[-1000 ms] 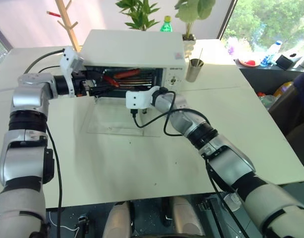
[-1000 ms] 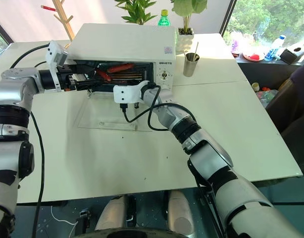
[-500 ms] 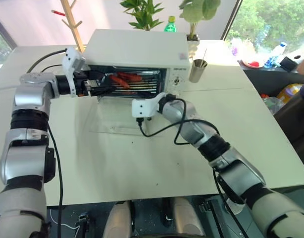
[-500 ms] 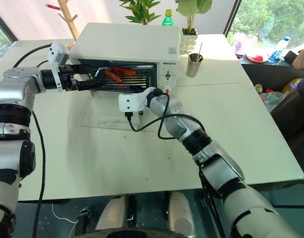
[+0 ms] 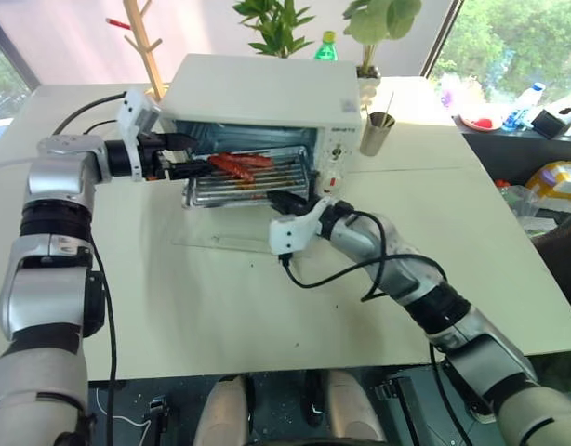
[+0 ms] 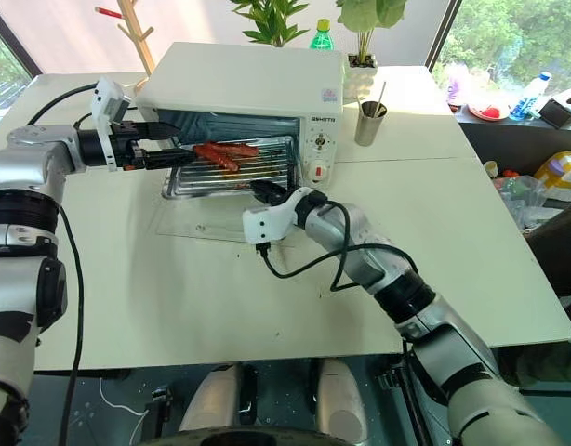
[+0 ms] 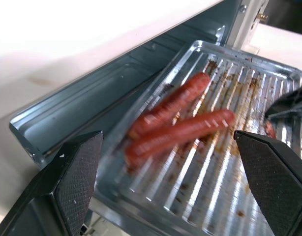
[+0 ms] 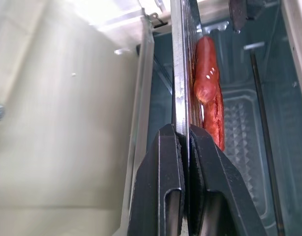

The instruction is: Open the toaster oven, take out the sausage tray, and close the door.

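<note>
Middle step in hand: drawing the sausage tray (image 6: 232, 165) out of the toaster oven (image 6: 244, 93). Door (image 6: 211, 216) already dropped flat on the worktop (image 6: 471, 232), glass nearly invisible against it. Tray about halfway out, front part over the open door, back part inside the cavity, two or three sausages (image 7: 180, 125) lying near its far left. Right hand (image 8: 183, 162) clamped on the tray's front rim near its right corner, fingers pinched tight on the thin metal edge. Left hand (image 6: 165, 153) spread wide at the tray's left side, fingers (image 7: 77, 177) apart with nothing between them, poised beside the oven mouth rather than gripping.

Next, probably: a level, straight pull toward the body until the tray clears the opening, likely with support from the left side, then setting down on the worktop and lifting the door shut.

Hard to make out: the door's handle, the tray's back edge inside the oven, and whether the tray rests on a rack.
</note>
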